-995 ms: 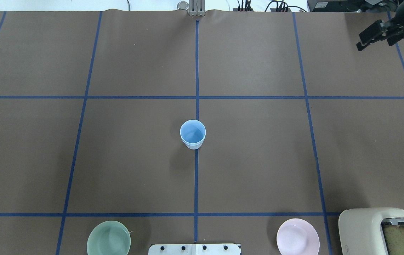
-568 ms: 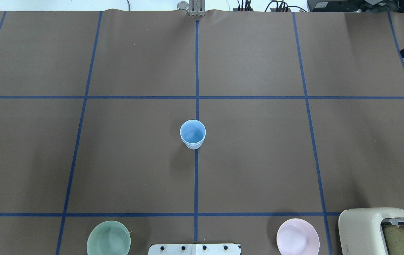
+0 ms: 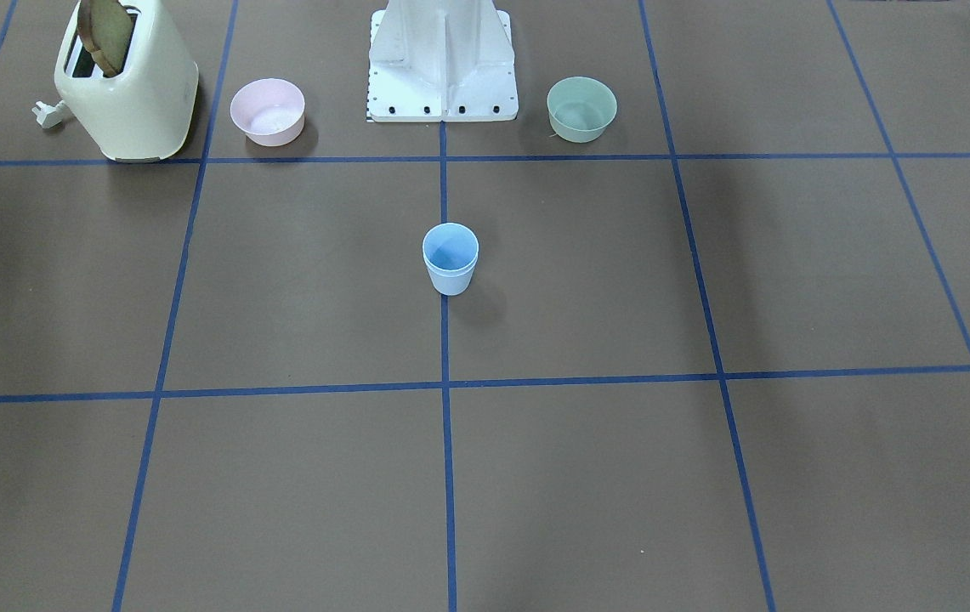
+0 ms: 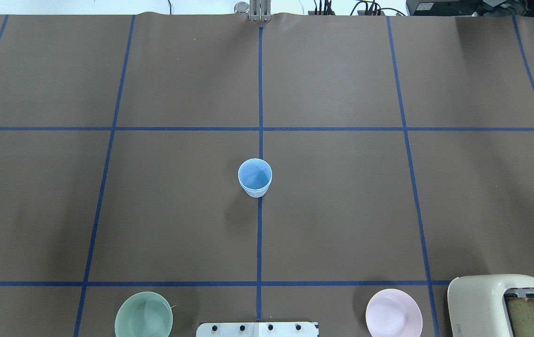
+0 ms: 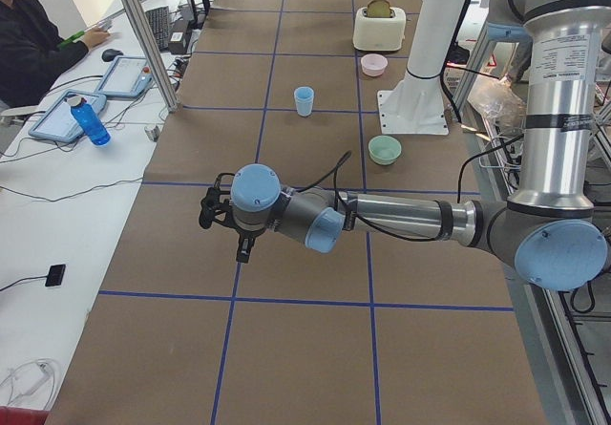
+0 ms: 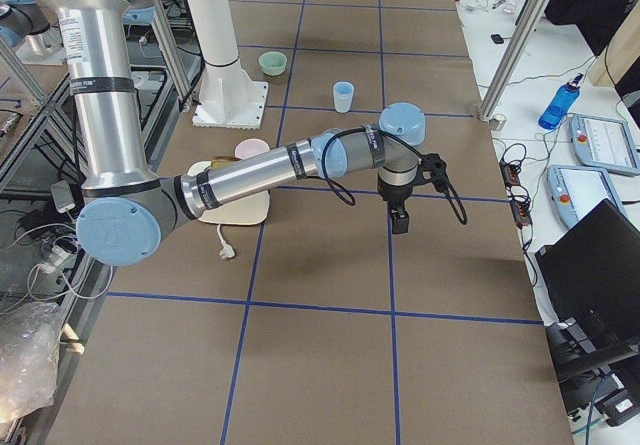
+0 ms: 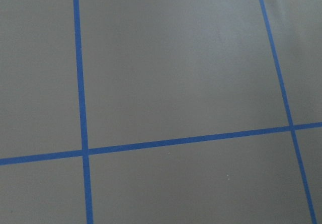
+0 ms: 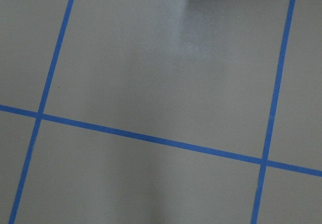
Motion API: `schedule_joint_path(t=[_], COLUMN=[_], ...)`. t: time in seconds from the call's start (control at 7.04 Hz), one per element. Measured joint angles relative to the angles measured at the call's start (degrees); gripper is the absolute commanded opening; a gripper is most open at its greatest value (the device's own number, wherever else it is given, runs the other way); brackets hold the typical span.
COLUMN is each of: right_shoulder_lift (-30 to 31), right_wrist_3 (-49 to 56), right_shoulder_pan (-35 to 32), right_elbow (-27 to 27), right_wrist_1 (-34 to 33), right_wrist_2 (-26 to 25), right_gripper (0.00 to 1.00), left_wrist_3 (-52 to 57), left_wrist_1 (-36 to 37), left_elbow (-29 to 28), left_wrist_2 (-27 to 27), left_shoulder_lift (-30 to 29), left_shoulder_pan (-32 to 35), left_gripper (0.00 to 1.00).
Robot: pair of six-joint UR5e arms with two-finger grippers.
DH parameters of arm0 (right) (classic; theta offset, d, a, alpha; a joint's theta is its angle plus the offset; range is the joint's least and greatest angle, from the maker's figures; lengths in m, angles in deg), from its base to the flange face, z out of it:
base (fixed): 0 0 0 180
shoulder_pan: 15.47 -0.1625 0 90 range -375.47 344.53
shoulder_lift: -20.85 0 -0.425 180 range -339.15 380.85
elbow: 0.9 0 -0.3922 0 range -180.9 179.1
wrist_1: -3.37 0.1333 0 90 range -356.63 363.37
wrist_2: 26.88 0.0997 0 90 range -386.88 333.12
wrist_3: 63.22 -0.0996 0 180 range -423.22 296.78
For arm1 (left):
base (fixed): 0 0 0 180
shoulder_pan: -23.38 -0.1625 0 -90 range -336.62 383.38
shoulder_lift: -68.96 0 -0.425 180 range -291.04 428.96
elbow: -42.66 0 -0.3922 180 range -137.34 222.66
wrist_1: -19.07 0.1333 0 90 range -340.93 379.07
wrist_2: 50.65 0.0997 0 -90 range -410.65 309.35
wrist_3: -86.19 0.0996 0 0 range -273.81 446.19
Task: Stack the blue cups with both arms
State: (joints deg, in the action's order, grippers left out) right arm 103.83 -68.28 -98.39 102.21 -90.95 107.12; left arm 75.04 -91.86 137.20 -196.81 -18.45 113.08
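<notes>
Bright, even light from above; the blue cups [image 4: 254, 178] cast a faint, soft shadow on the table [image 4: 341, 210]. Wrist views look slightly soft, greyish.

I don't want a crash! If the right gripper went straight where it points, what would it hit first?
Likely the brown table: the right gripper points down at it, nothing visible between.
</notes>
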Motion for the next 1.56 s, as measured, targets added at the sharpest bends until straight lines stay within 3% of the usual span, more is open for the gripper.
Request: schedule_joint_path(t=[1.56], right_shoulder_lift=[-0.99], right_wrist_3=[-0.53], right_shoulder_pan=[-0.05], right_elbow=[0.14], right_wrist_1=[0.01], right_wrist_2=[-3.31], right_gripper=[1.00], left_wrist_3=[2.28], left_wrist_1=[0.04], left_elbow=[0.44], left_wrist_2=[-0.01], left_shoulder_lift=[1.91], left_shoulder_pan=[0.56], left_gripper=[0.98])
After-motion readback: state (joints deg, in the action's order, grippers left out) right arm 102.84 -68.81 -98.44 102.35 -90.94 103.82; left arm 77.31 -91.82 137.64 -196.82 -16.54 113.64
